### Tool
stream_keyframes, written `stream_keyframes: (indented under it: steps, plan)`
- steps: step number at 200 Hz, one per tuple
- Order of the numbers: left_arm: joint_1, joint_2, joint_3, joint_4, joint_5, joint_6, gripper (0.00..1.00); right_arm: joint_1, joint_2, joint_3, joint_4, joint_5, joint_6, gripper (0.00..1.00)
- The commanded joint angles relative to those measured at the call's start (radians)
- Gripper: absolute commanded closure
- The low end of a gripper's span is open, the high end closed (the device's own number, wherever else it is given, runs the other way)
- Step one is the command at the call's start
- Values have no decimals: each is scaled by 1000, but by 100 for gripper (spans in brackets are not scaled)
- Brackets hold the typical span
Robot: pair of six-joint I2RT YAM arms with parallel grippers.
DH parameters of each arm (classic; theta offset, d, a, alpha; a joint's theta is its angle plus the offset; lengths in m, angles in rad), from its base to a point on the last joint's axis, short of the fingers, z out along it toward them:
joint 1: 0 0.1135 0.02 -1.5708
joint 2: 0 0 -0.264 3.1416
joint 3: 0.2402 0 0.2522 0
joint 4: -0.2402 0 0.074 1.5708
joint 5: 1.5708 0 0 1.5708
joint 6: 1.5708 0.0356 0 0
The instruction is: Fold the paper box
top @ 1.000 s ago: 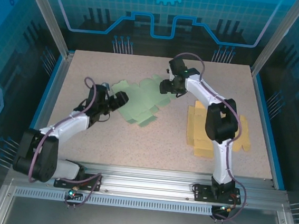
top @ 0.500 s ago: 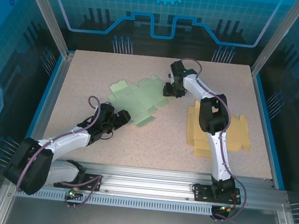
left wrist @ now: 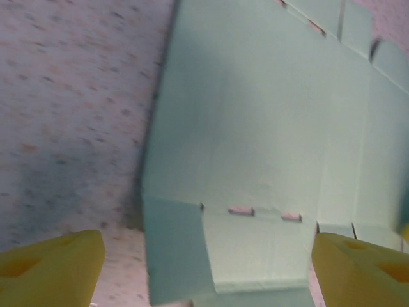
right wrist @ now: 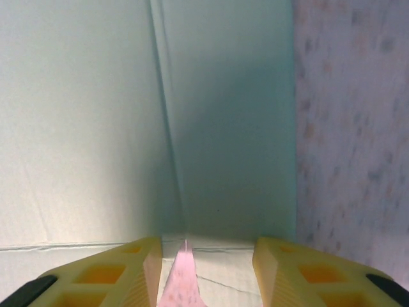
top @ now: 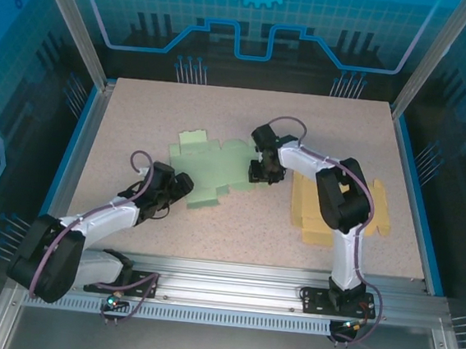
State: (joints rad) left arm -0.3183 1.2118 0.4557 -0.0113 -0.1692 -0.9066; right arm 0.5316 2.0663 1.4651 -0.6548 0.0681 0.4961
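The flat green paper box [top: 215, 171] has slid toward my left fingers [top: 182, 184], spread wide. My right fingers [top: 258, 175] stand apart at its edge.

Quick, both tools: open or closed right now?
Left tool: open wide, the green sheet in front, not held.
Right tool: partly open over the green sheet, nothing pinched.

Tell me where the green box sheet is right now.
In the top view the green box sheet lies left of centre on the table, between the left end effector and the right end effector, left of the yellow sheet.
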Motion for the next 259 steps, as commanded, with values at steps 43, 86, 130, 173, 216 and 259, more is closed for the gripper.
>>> stream_keyframes:
  steps: [43,86,130,173,216,259]
  plan:
    - [51,-20,-59,-43,79,-36,16,107,-93,-215,46,9,155,55]
    - [29,23,-80,15,111,-71,23,155,-99,-205,29,43,161,54]
    - [17,49,-71,21,96,-71,44,161,-126,-211,29,54,159,54]
    - [-9,45,-45,-6,70,-37,74,160,-166,-227,40,41,160,54]
    - [-37,28,-6,5,67,74,100,161,-240,-242,58,34,152,53]
    - [-56,-57,77,-9,79,393,100,160,-394,-267,43,63,97,48]
